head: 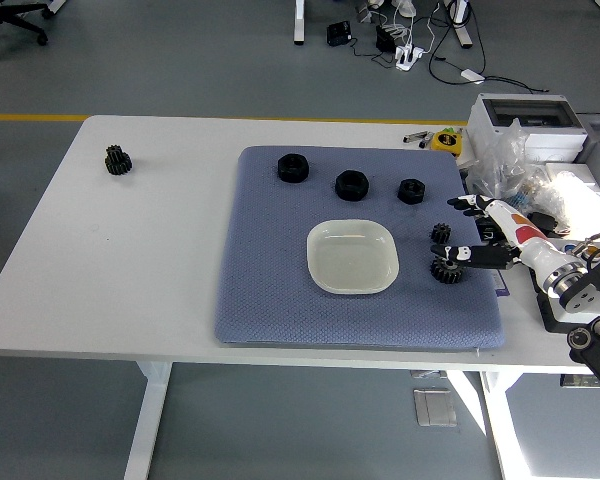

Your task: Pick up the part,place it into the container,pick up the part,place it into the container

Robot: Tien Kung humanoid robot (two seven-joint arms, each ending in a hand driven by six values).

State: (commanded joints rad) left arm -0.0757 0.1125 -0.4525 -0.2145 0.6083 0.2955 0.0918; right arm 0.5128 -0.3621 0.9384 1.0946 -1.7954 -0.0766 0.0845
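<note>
1. The right hand (472,232) hovers with fingers (448,251) spread, grasping nothing, above a black gear (445,269) on the blue mat (270,280).
2. The white container (353,257) sits empty just left.

Dish (353,257) sits mid-mat (270,290); three parts behind it, two gears (444,269) right, seemingly under the robot hand (470,232).

The robot's black right arm (590,300) is cut off by the picture's right edge, and its white-and-black right hand (480,235) hides part of the small black toothed gear (445,270) lying under its thumb. Whether the fingers touch that gear is too small to tell. The clear crumpled plastic bags (510,165) blur whatever lies inside them
</note>
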